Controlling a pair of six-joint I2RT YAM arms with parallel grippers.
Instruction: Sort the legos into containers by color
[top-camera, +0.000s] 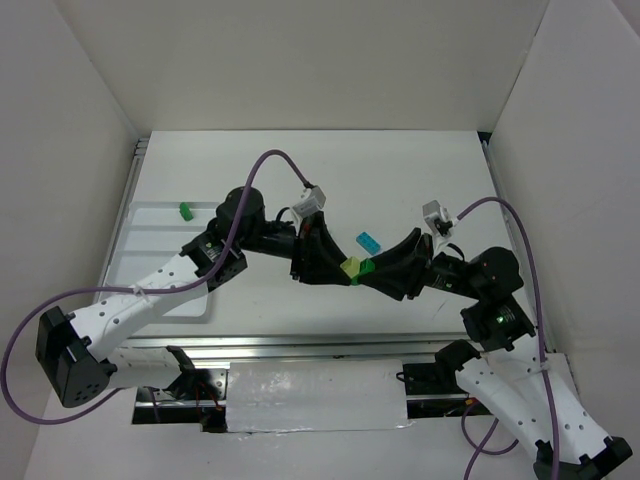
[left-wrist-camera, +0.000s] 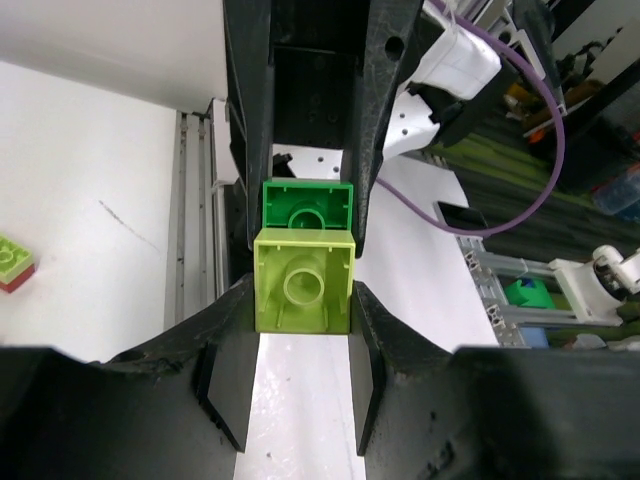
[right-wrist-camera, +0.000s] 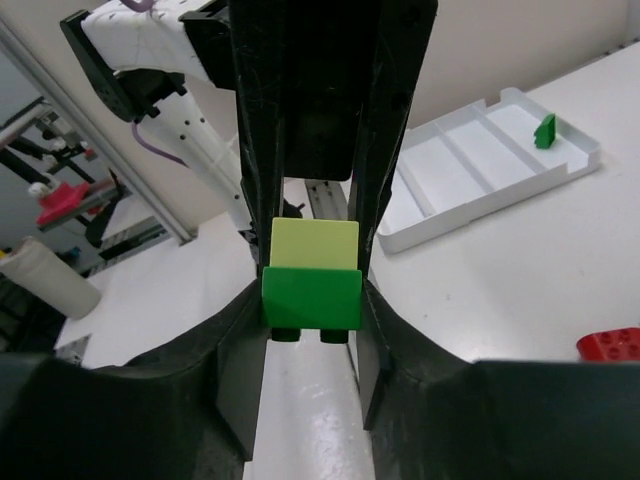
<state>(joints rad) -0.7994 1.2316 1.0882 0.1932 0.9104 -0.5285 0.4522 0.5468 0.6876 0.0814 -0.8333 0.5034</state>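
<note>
Stuck pair midair (over desk (top-camera: 300, 160) middle): left claw (left-wrist-camera: 302, 312) pinches lime brick (left-wrist-camera: 303, 290), right claw (right-wrist-camera: 312, 300) pinches dark green brick (right-wrist-camera: 310, 298); pull-apart axis runs claw-to-claw.

Left hand (top-camera: 343, 268) and right hand (top-camera: 373, 266) clamp joined legos (top-camera: 357, 267)

I'm counting two dark greens: a tray green lego (top-camera: 185, 210) sitting at ten o'clock in the one white tray (top-camera: 150, 235), which is showing four compartments, and a centre green lego (top-camera: 367, 266) butting the lime lego (top-camera: 350, 267). One teal lego (top-camera: 369, 241) is lying just toward twelve. A lime-over-red stack (left-wrist-camera: 12, 262) is showing at the left wrist view's nine o'clock, a red lego (right-wrist-camera: 610, 345) at the right's four; whether it's the same red, I can't tell.
</note>
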